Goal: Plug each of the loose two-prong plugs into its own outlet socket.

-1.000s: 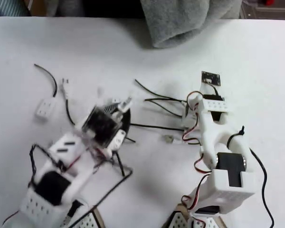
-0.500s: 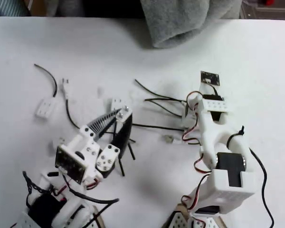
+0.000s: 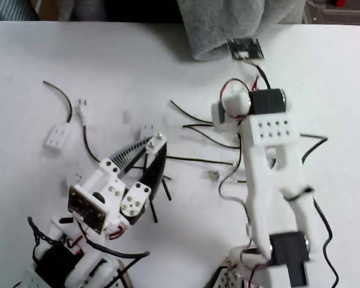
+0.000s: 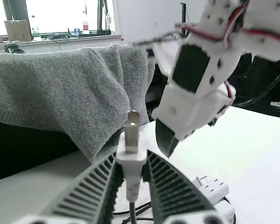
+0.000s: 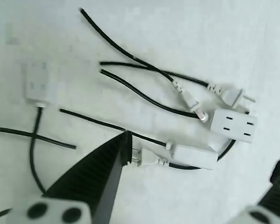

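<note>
From above, two robot arms stand on the flat white table (image 3: 324,72); the left gripper (image 3: 154,144) is near the middle, just beside a small square white outlet block (image 3: 147,130); another white outlet block on a black cord (image 3: 58,136) lies well apart to the left, with a loose white two-prong plug (image 3: 82,111) near it; the right gripper (image 3: 225,113) hangs over some thin black cords (image 3: 198,123), near a grey woolly cloth (image 3: 228,30).

From the left wrist, the ribbed black fingers (image 4: 93,186) squeeze tight on a white plastic plug with two metal prongs (image 4: 130,156); the prongs point up; this plug is off the table.

From the right wrist, the right gripper is wide open and holds nothing; on the table lie a white outlet block with four slots (image 5: 233,122), a white round-nosed plug (image 5: 232,97) just beside it, and a long white block (image 5: 193,156) close by.
</note>
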Available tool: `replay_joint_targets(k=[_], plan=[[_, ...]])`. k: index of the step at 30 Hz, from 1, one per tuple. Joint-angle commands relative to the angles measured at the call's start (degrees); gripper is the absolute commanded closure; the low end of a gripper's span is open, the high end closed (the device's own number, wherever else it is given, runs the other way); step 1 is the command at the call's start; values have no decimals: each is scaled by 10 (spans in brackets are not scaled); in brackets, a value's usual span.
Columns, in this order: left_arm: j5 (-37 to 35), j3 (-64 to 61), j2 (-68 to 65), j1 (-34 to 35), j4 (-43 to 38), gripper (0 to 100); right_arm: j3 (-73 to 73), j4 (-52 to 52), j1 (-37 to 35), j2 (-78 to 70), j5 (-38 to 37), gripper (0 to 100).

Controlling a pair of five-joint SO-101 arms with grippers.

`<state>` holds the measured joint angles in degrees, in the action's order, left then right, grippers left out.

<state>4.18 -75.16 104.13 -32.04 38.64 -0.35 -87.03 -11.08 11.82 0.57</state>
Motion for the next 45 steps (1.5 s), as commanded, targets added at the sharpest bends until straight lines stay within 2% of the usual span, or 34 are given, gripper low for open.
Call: replay_joint_targets(k=[1, 4, 8, 9, 12, 15, 19, 26, 32, 41, 45], plan=[[-4, 19, 5, -5, -9, 977, -142, -74, -56, 81, -4, 594], [-4, 19, 5, -7, -9, 977, -213, -109, -101, 109, -4, 744], [-4, 12, 5, -7, -11, 977, -251, -102, -154, 138, -5, 967], [-4, 6, 5, -7, -13, 977, -253, -96, -170, 145, -5, 990], [-4, -4, 5, -7, -15, 977, -254, -97, -217, 172, -5, 944], [-4, -5, 5, -7, -25, 977, -253, -98, -276, 207, -5, 980], [-4, -5, 5, -7, -25, 977, -251, -99, -341, 251, -5, 981], [-4, -5, 5, -7, -25, 977, -185, -110, -401, 269, -5, 981], [-4, -5, 5, -7, -25, 977, -99, -78, -407, 267, -55, 981], [-4, -5, 5, -5, -23, 977, -26, 5, -404, 267, -71, 981], [-4, -5, 5, -4, -22, 977, 11, 48, -369, 267, -123, 981]])
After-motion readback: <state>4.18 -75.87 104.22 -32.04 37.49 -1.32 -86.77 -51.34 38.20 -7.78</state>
